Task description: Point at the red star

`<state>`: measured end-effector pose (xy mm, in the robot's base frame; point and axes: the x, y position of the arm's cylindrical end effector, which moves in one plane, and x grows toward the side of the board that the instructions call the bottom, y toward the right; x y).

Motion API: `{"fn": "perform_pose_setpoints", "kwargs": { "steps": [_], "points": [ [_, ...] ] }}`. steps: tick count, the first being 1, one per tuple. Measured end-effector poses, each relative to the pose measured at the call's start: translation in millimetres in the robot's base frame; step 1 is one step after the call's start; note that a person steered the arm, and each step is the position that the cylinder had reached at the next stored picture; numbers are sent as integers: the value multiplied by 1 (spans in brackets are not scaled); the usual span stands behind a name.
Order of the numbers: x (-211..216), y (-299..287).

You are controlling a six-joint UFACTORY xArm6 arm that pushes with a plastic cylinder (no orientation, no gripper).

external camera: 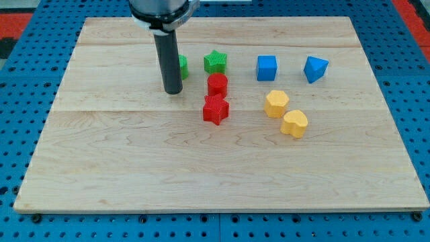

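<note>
The red star lies near the middle of the wooden board. A red round block sits just above it, almost touching. My tip rests on the board to the left of the red round block and up-left of the red star, about a block's width from each. The rod partly hides a green block behind it.
A green star is above the red blocks. A blue cube and a blue angular block are at the upper right. A yellow hexagon and a yellow heart lie right of the red star.
</note>
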<state>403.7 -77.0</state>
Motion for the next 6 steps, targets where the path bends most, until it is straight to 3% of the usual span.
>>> {"fn": "perform_pose_setpoints", "kwargs": {
  "steps": [3,6],
  "points": [
    [-36,-11],
    [18,-30]
  ]
}}
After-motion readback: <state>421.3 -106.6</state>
